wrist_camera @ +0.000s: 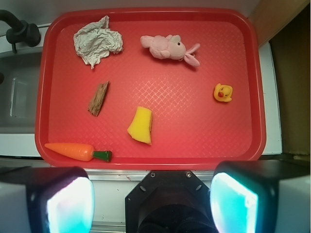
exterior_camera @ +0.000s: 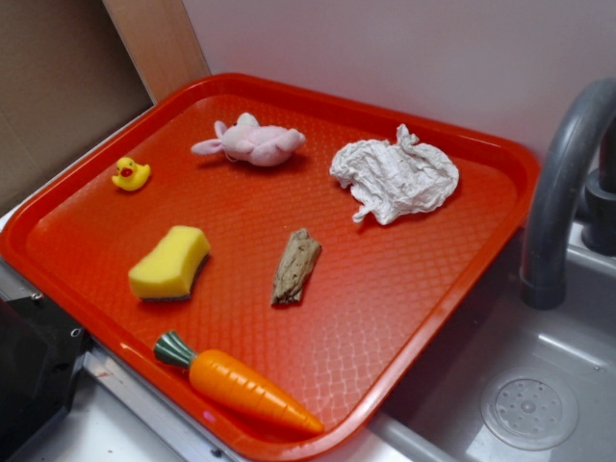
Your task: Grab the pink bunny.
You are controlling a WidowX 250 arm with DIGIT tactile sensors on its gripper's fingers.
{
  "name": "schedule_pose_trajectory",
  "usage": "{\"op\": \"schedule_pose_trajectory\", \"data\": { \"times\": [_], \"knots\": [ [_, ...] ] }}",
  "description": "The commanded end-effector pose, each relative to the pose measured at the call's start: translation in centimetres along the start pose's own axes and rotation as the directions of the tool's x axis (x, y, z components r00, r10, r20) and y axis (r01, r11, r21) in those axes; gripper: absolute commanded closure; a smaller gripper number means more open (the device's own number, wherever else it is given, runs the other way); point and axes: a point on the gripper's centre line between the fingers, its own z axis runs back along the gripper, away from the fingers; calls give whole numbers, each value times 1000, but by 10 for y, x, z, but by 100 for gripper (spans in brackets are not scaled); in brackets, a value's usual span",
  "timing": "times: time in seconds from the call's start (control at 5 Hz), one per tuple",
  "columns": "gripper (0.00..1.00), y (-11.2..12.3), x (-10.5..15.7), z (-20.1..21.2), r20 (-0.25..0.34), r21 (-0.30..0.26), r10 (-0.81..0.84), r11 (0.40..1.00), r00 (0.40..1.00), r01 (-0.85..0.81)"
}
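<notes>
With the jaws apart and far short of the bunny (wrist_camera: 168,47), advance over the sponge (wrist_camera: 140,125), centre on its body, then descend.

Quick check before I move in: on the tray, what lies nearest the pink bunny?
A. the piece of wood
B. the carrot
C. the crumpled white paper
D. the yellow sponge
C. The pink bunny lies along the tray's far edge, with the crumpled white paper right beside it in that row.
</notes>
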Motion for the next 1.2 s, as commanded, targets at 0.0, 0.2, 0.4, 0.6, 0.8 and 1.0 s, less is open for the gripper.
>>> {"op": "schedule_pose_trajectory", "data": {
  "times": [0.0,0.2,0.4,0.6,0.8,1.0],
  "knots": [
    [0,0,0,0,0,0,0,1000,1000,0],
    [0,13,32,-4,-1,37,-245,969,969,245],
    [0,23,54,-17,-98,38,-409,909,907,414],
    [0,33,78,-44,-207,103,-559,804,803,586],
    [0,35,99,-80,-193,97,-656,727,730,680],
    [0,25,115,-113,-189,125,-717,660,671,741]
  ]
}}
